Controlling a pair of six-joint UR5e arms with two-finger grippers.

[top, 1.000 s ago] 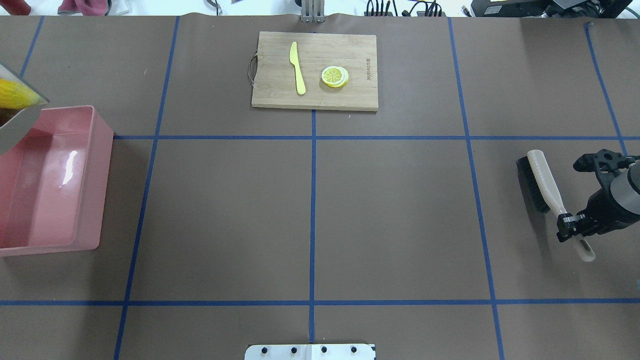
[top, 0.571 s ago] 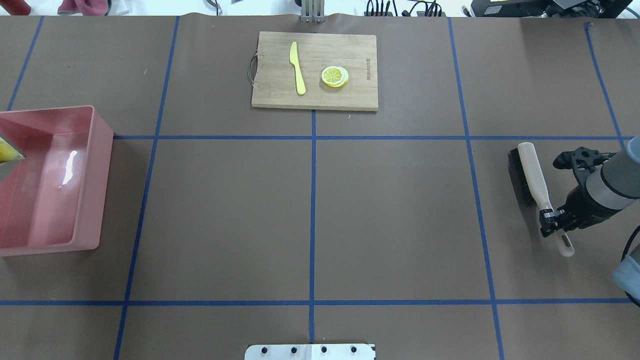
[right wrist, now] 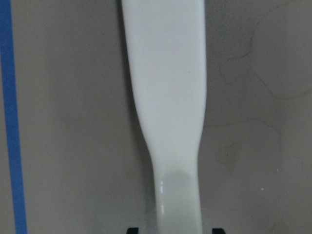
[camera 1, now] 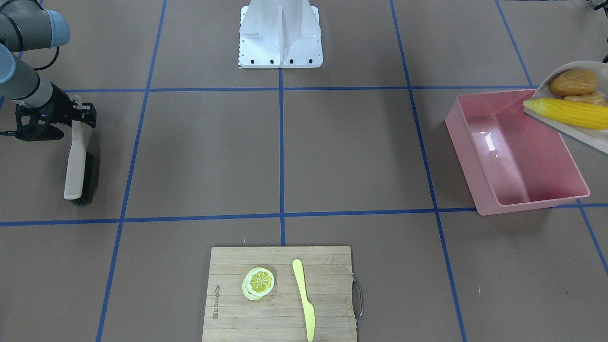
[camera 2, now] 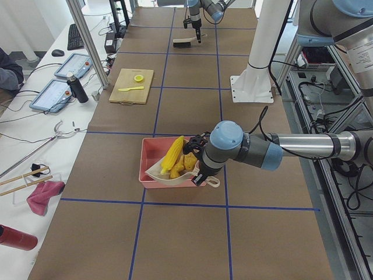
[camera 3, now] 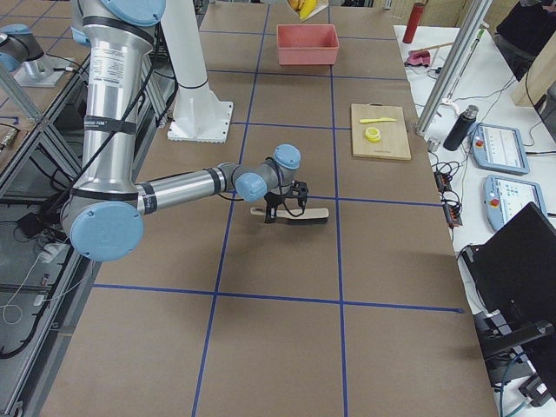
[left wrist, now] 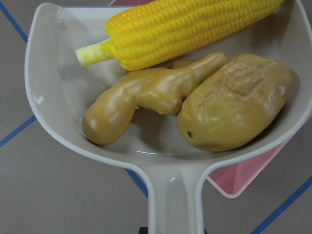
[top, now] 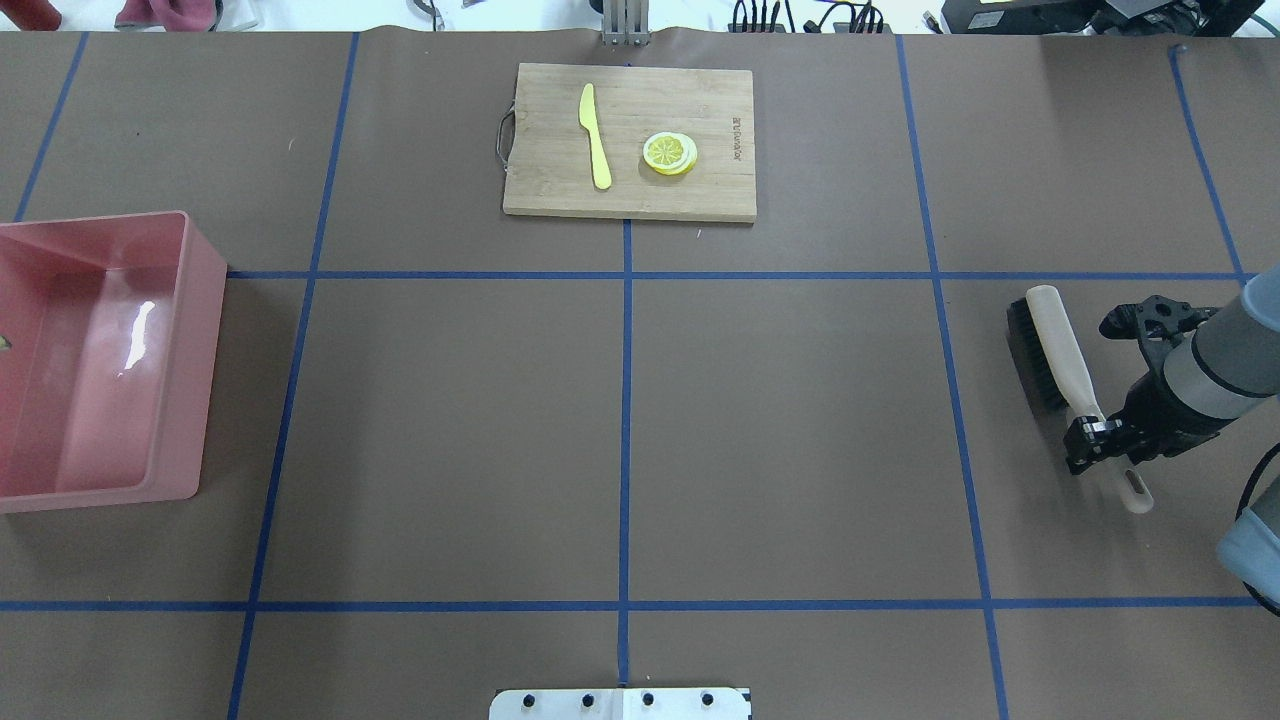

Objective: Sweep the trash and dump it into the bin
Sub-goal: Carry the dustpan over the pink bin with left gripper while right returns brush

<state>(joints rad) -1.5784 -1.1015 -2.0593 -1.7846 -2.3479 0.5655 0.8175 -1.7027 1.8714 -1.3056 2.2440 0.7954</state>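
Note:
My left gripper is shut on the handle of the beige dustpan and holds it above the near edge of the pink bin. In the pan lie the yellow corn cob, the tan ginger root and the golden-brown potato lump. The bin holds nothing. My right gripper straddles the white handle of the brush, which lies low on the table. In the right wrist view a small gap shows between each fingertip and the handle.
A wooden cutting board at the table's far middle carries a pale yellow plastic knife and a lemon slice. The robot's white base stands at the near middle edge. Blue tape lines cross the brown table.
The dustpan with the corn has slid out of the overhead view to the left. My right gripper has carried the brush leftwards and down to the table.

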